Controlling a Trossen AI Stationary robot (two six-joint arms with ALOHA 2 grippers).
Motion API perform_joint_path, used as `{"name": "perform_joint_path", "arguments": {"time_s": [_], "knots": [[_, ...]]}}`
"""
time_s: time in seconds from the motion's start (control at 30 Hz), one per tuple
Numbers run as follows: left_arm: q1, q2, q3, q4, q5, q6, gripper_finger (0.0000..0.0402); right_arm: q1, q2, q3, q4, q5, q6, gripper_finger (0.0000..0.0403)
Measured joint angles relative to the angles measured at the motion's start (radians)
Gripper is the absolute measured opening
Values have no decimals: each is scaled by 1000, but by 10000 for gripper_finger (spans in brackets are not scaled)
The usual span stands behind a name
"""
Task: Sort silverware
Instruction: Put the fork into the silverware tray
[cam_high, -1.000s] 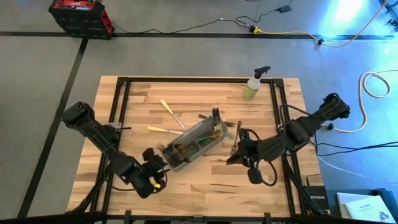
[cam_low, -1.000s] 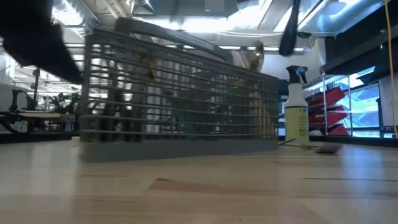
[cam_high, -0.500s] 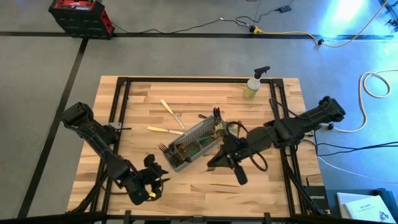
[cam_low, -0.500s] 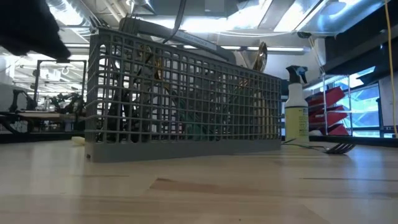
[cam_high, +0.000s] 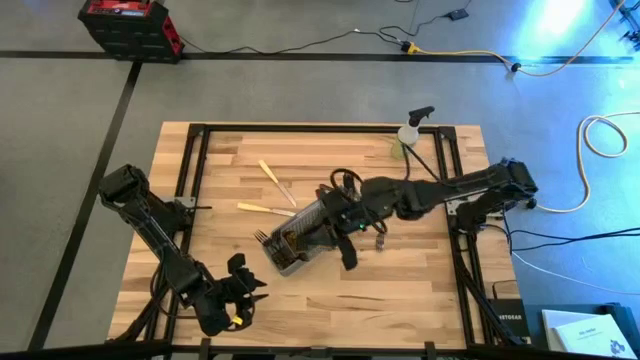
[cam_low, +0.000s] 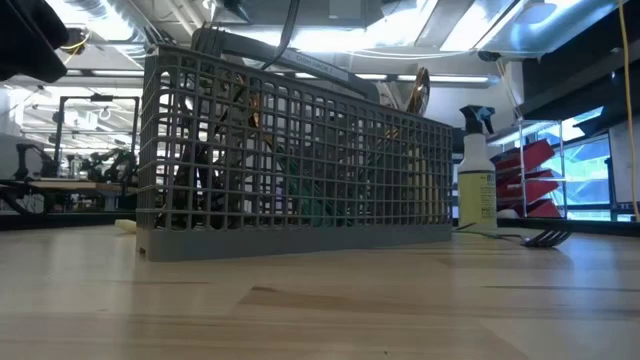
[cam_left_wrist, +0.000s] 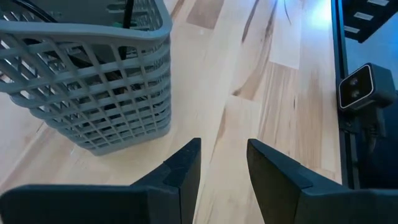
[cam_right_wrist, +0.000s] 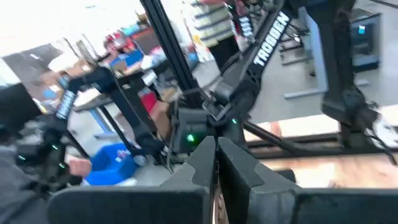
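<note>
Since the earlier shot the right arm has swung in from the right side and now stretches across over the caddy, while the left arm has backed off toward the near-left corner. Going left to right: left pincer (cam_high: 243, 296) sits low by the front edge of the tabletop (cam_high: 430, 280), fingers (cam_left_wrist: 184, 167) apart with nothing between them, pointing toward the grey mesh caddy (cam_high: 305, 230). Two cream-handled pieces of silverware (cam_high: 266, 209) lie loose on the wood just left of the caddy. More gold-headed pieces stand bunched inside it, and from table height a gold spoon (cam_low: 421, 88) pokes up above the rim. Right pincer (cam_high: 345, 217) hangs over the caddy's right end, fingers (cam_right_wrist: 227, 165) pressed together, empty. A fork (cam_low: 540, 238) lies flat right of the caddy, and the spray bottle (cam_high: 409, 133) stands at the far edge.
</note>
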Motion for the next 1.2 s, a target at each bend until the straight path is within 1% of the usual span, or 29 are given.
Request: {"name": "perform_joint_path", "arguments": {"time_s": [0.13, 0.27, 0.47, 0.87, 0.97, 1.07, 1.2], "knots": [[0, 0, 0, -2, 0, 1, 115, -19, 63, 0, 63, -54, 46, 0], [0, 0, 0, -11, 0, -1, 115, -25, 111, 0, 63, -59, 56, 0], [0, 0, 0, -17, 0, -4, 115, -38, 141, 2, 87, -14, 28, 0], [0, 0, 1, -18, 0, -4, 115, -43, 149, 18, 134, -15, 20, 0], [0, 0, 1, -18, 0, -4, 115, -43, 152, 18, 92, -9, 3, 0], [0, 0, 1, -18, 0, -4, 115, -43, 154, 17, 49, 24, -8, 0], [0, 0, 1, -18, 0, -4, 115, -43, 181, 17, 58, 29, -27, 0]]}}
